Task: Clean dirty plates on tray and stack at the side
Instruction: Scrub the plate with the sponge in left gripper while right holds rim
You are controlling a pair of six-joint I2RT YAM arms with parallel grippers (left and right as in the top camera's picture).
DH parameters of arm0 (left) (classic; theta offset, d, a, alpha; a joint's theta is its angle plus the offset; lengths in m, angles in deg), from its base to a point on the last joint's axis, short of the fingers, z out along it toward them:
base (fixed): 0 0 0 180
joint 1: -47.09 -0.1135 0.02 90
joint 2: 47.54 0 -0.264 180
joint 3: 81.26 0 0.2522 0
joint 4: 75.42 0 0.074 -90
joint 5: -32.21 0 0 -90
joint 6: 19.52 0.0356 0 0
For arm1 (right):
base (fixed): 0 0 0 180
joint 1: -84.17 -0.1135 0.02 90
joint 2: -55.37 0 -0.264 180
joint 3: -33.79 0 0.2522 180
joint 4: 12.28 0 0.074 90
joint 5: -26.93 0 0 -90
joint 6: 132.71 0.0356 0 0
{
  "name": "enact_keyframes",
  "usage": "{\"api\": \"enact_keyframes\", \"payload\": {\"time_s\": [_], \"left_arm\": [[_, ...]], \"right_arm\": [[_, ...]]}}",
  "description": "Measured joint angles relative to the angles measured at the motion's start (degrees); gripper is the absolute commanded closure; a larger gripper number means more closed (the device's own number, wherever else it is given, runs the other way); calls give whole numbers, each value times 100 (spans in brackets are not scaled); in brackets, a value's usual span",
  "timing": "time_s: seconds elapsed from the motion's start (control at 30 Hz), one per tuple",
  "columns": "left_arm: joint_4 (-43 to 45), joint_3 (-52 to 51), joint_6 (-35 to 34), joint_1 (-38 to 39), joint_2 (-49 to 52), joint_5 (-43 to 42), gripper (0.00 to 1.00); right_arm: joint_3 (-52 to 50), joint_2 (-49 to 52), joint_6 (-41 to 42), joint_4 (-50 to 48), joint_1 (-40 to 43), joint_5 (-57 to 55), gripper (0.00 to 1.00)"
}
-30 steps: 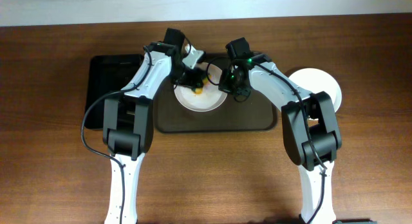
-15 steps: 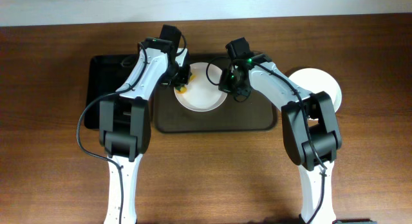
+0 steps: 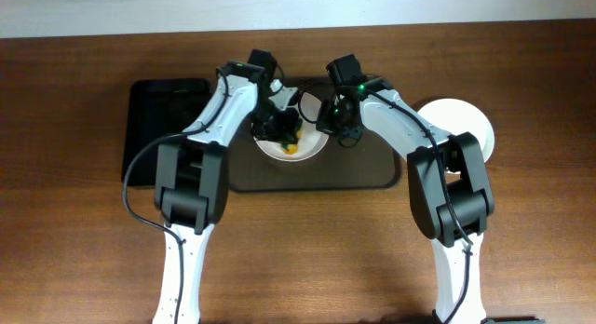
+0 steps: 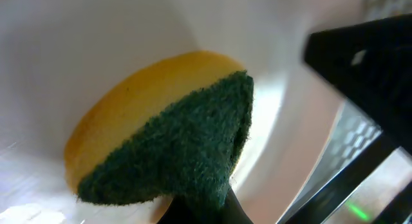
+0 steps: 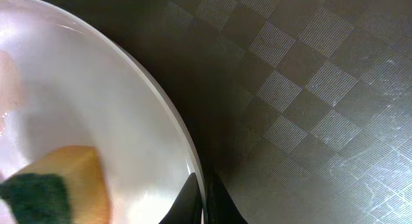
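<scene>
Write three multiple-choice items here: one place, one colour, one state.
1. The round white shallow plate under the rounded scouring sponge sits on: A) a wire rack B) the dark brown rectangular tray C) a shelf.
2. That sponge is: A) blue B) pink C) yellow with a green pad.
3. The right end effector is: A) shut on the plate's rim B) wide open C) holding the sponge.
B: it lies inside the tray's rim. C: left wrist view shows both colours. A: right wrist view shows fingers pinching the rim.
</scene>
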Motion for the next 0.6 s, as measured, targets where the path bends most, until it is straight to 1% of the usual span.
{"api": "enact_keyframes", "payload": {"time_s": [0.2, 0.4, 0.6], "left_arm": [[275, -22, -136, 4, 59, -437, 99], [710, -55, -369, -214, 140, -1091, 99], [715, -55, -437, -588, 216, -1449, 99]], "right_arm": [[0, 0, 11, -13, 2, -11, 96], [0, 0, 9, -13, 13, 0, 96], [-107, 0, -17, -170, 160, 483, 96]]}}
